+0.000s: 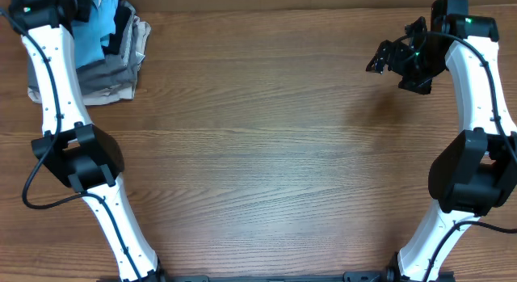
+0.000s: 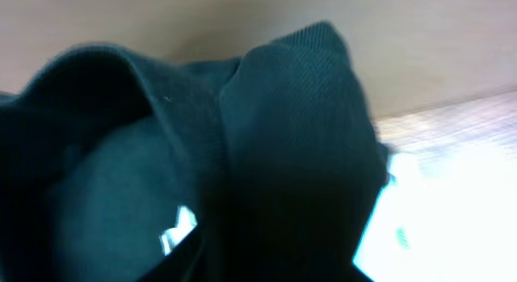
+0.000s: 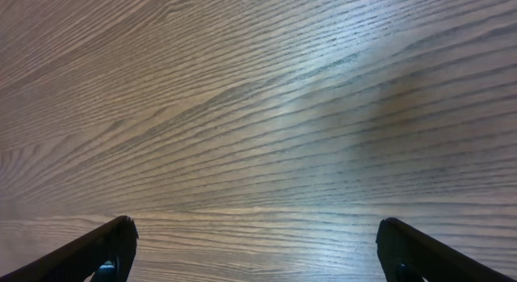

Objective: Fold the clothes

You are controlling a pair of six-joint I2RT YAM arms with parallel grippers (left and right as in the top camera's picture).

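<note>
The black shirt [image 2: 283, 112] fills the left wrist view as bunched dark fabric with a small white spot at its lower left. In the overhead view only a black strip of it [image 1: 121, 27] shows on the pile at the far left corner. My left gripper [image 1: 81, 9] is raised above that pile. Its dark fingers [image 2: 275, 266] appear partly open in the fabric. My right gripper [image 1: 378, 60] hovers at the far right, open and empty over bare wood [image 3: 254, 250].
A light blue shirt [image 1: 101, 23] lies on folded grey-beige garments [image 1: 113, 72] at the far left corner. The wooden table [image 1: 258, 153] spreads between the two arms.
</note>
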